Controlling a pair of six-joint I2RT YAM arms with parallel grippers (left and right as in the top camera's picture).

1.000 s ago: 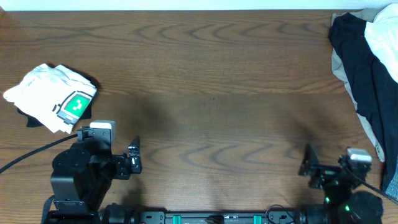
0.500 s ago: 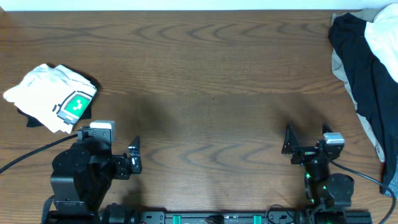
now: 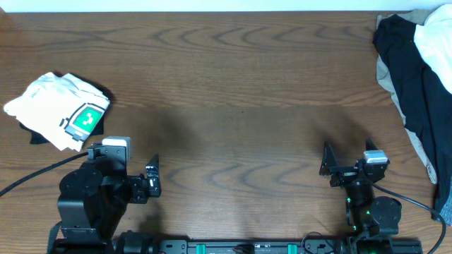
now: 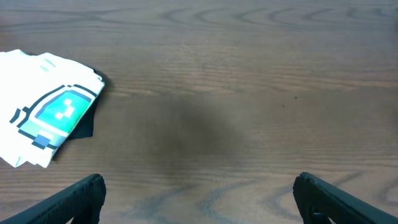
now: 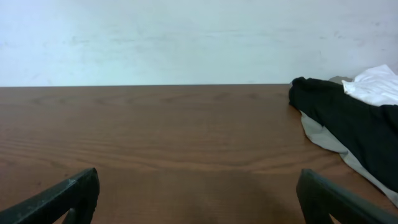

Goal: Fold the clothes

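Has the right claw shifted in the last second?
Yes. In the overhead view the right claw has moved leftward and slightly farther onto the table, away from the dark clothes heap at the right edge.

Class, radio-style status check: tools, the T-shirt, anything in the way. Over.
Left tool, right tool: open, empty. White T-shirt bunched far left, untouched, small black garment beneath. Dark heap far right; nothing blocking.

**White T-shirt folded at the left end**

The T-shirt lies in a loose, rumpled folded bundle near the left end of the wooden surface. It is white. Its square green-and-white print, outlined in black, faces up and sits tilted. Black cloth shows beneath its edges.
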